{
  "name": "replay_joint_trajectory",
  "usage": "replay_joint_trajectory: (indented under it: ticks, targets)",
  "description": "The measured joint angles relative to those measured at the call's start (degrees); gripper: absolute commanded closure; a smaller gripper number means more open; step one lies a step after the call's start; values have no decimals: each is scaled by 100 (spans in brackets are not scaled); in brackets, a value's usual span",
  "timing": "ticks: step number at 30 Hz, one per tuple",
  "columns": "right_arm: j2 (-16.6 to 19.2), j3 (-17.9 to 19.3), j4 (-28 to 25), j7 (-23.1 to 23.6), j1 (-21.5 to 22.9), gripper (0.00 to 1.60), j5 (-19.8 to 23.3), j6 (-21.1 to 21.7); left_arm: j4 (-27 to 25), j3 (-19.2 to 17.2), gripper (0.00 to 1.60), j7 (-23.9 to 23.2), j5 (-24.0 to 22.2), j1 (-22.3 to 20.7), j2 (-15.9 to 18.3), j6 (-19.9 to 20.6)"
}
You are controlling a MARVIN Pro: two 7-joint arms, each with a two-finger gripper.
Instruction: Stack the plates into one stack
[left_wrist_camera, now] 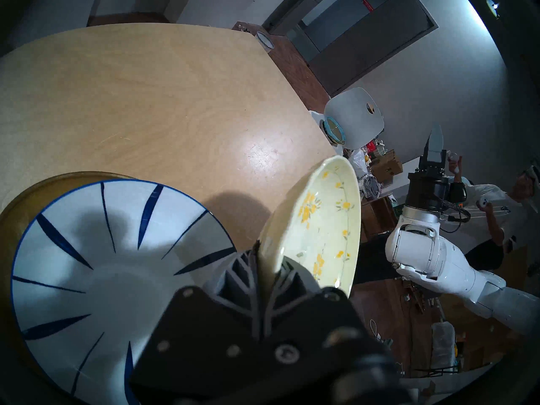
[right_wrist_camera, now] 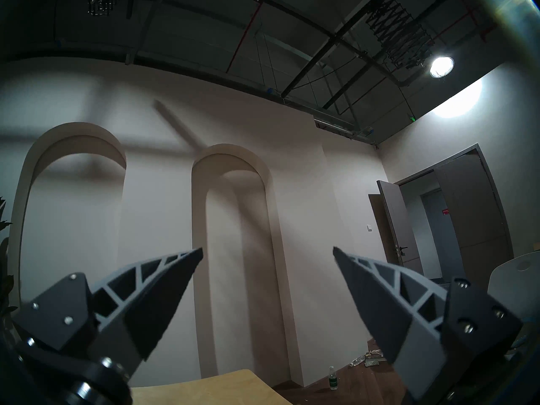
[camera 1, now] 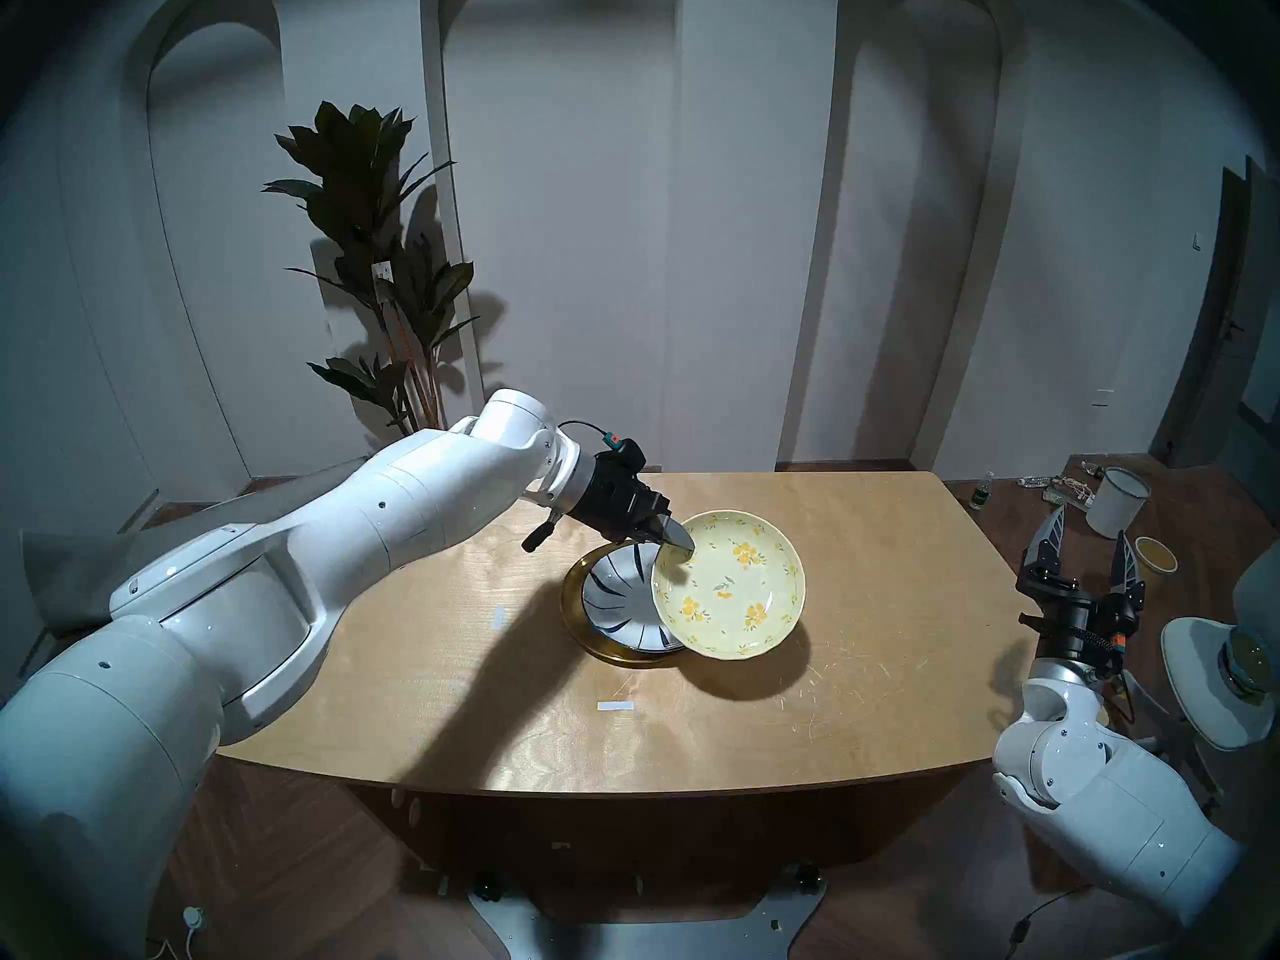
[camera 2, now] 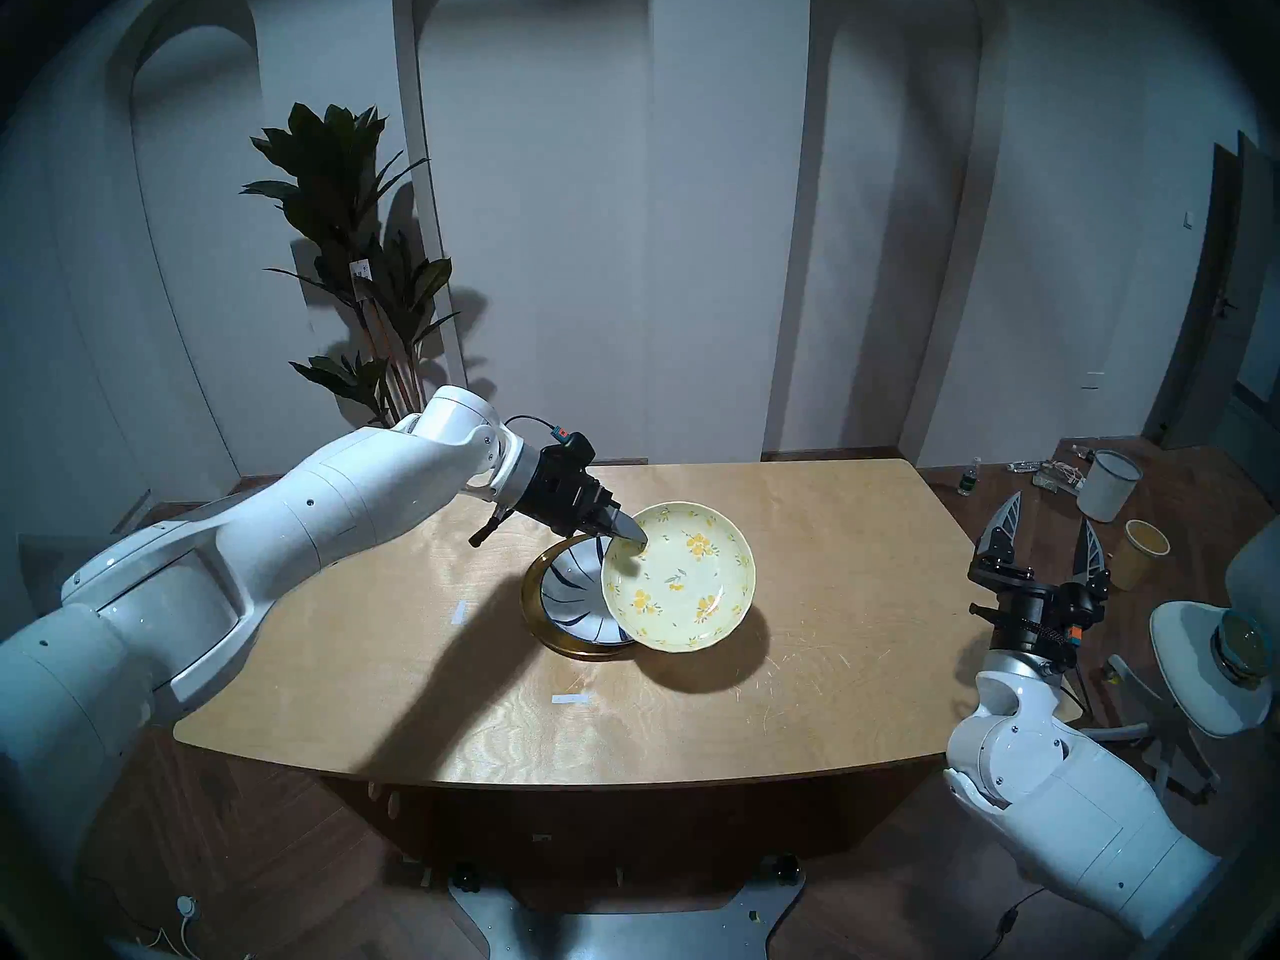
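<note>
While the white-and-blue plate (camera 1: 618, 606) sits nested on the gold plate (camera 1: 572, 595) near table (camera 1: 866, 591) centre, the pale-yellow floral plate (camera 1: 729, 584) is held tilted at their 3 o'clock, overlapping their edge. Its rim at approx. 10 o'clock is pinched by the left gripper (camera 1: 675, 544). The right gripper (camera 1: 1091, 543) is kept off the table's 3 o'clock side, pointing up, fingers spread w/ nothing between.

Pale-yellow floral plate (camera 1: 731, 586) tilted, lifted, overlapping white-and-blue plate (camera 1: 618, 595) nested on gold plate (camera 1: 572, 591)
</note>
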Motion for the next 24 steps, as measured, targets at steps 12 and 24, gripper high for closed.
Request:
replay_joint_trajectory:
  ticks: [12, 24]
  targets:
    - [4, 4, 7, 68, -31, 0, 111, -63, 290, -123, 160, 689, -244, -111, -160, 0]
    - [7, -1, 5, 121, -67, 0, 201, -108, 623, -157, 160, 1343, -538, -104, -212, 1]
